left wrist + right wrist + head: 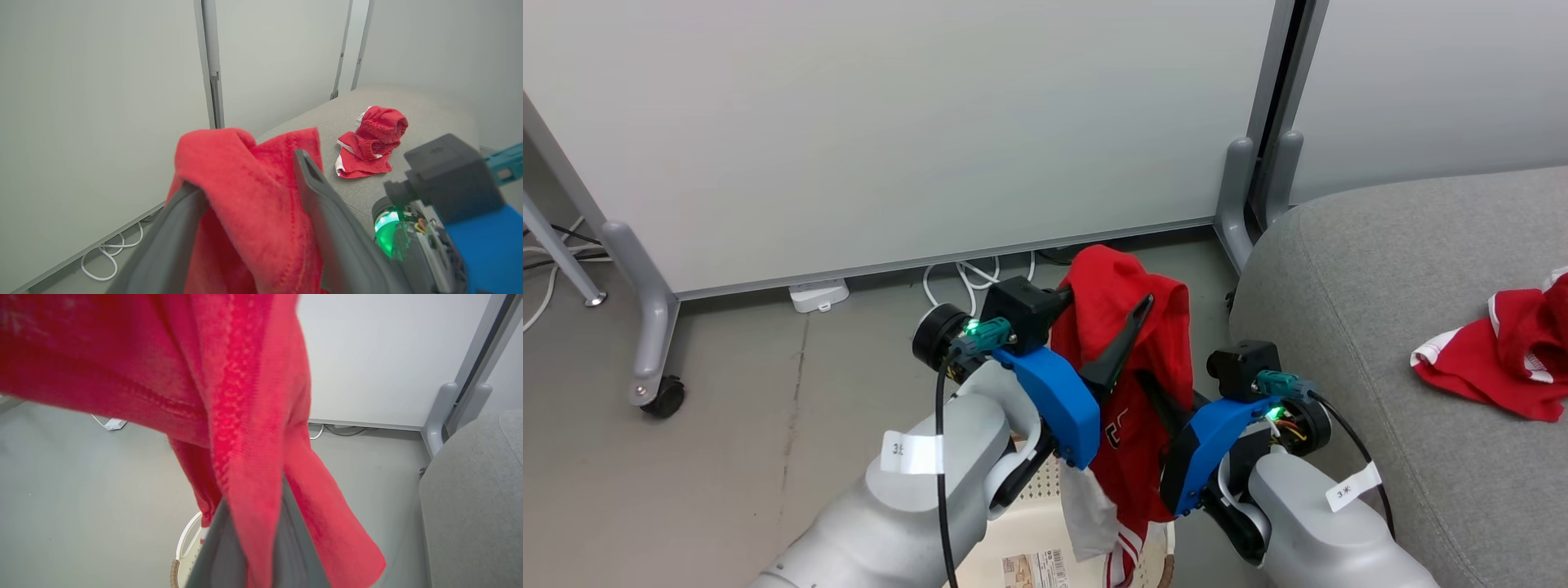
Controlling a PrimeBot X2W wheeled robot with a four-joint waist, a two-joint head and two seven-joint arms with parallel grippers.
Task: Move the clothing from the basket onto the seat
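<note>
Two grippers were up at the hanging red garment (1123,286), but only one had a hold on it. The left gripper (245,175) stood spread wide, and the cloth was just draped over and between its fingers (327,212). The right gripper (257,514) was pinched closed on a fold of the same garment. The piece hung above the basket (1037,498), its white-trimmed lower end trailing down inside the rim, and it was short of the seat (1380,269). A second red garment (1494,363) already lay on the seat cushion.

Risks, as a judgement:
- **Slipping:** a single pinch carried the whole weight, so a thin fold could slide out and drop the piece to the floor (768,408) or back into the basket.
- **Catching:** the drape could hang up on a left finger if that arm pulled away, tugging the cloth out of the right grip.
- **Dragging:** the trailing hem could drag on the basket rim during a swing toward the seat.

Hard to tell:
- The right fingertips were buried in fabric, so the depth of the pinch was unclear.
- The head view cut the basket off at the bottom edge and the arms covered part of it, so I could not tell if more clothing was left inside.
- The print on the garment was partly folded and unreadable.
</note>
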